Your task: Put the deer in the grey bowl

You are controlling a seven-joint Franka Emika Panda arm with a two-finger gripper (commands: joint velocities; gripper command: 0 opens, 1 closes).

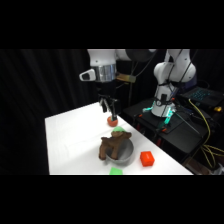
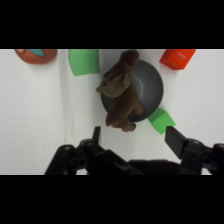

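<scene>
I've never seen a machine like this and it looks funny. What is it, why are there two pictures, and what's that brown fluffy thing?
It's a white robot arm reaching over a white table. One picture comes from a camera beside the table; the other from a camera on the arm's wrist, looking down. Its gripper, the pinching hand, is open and holds nothing. The brown thing is a toy deer, lying in the grey bowl with parts hanging over the rim. Around it lie green pieces, an orange-red block and a small red-orange ball.
</scene>
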